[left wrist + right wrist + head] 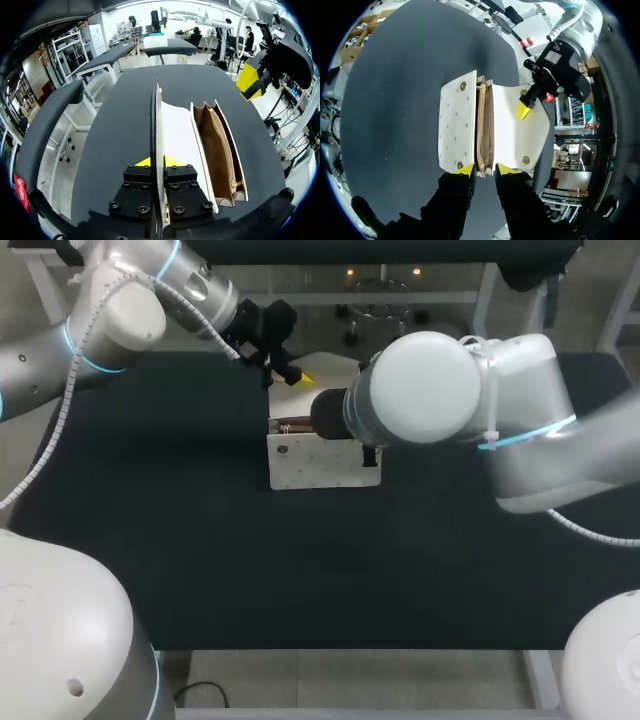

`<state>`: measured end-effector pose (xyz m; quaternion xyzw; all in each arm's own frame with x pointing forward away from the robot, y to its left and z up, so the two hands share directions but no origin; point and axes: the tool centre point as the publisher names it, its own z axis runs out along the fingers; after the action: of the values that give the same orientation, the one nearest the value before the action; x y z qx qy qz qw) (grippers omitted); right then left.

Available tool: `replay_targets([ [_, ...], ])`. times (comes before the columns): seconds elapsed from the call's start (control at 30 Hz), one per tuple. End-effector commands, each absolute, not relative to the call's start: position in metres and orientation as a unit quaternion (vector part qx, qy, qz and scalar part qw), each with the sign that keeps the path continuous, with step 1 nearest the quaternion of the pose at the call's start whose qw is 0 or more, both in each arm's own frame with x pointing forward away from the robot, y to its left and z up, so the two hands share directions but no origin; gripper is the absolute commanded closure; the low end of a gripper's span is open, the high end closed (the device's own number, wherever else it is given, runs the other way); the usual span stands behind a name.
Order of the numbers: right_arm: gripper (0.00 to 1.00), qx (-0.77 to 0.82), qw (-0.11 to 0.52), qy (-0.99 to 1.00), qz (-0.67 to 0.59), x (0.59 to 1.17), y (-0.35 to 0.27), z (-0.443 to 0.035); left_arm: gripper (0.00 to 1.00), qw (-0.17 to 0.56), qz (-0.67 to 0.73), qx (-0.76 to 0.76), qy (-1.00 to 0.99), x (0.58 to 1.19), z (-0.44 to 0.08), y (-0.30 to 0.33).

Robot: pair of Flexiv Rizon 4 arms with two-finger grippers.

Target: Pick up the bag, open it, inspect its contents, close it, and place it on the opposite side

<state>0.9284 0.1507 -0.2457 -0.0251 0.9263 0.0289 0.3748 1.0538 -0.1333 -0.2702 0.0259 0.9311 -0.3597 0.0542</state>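
Even overhead room light, dark table [200, 560] dim, bag [320, 468] bright, soft shadows

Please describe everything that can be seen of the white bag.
The bag is white, leather-like, with metal studs and snaps. It stands upright on the black table, its flap thrown back, mouth open, showing a tan lining. The left gripper pinches the flap's edge; the right gripper is at one end of the mouth.

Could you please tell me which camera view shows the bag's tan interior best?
The left wrist view: the tan interior lies open and close, dividers visible. The right wrist view shows it as a narrow strip from above; in the head view the right arm hides all but a sliver.
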Motion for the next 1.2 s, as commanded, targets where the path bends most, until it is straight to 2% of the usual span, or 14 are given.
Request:
replay_targets([
  [0.03,0.73,-0.026,0.375,0.926,0.028,0.93,0.153,-0.244,1.0,0.066,-0.361,0.028,0.93,1.039,-0.255,-0.131],
  [0.7,0.72,-0.023,0.412,0.91,0.038,0.902,0.144,-0.223,1.0,0.094,-0.353,0.028,0.93,0.98,-0.209,-0.149],
  [0.9,0.72,-0.024,0.428,0.902,0.041,0.886,0.141,-0.213,1.0,0.064,-0.35,0.01,0.934,0.974,-0.21,-0.151],
  [1.2,0.73,-0.027,0.431,0.901,0.038,0.88,0.142,-0.214,1.0,-0.001,-0.344,-0.01,0.939,0.99,-0.243,-0.147],
])
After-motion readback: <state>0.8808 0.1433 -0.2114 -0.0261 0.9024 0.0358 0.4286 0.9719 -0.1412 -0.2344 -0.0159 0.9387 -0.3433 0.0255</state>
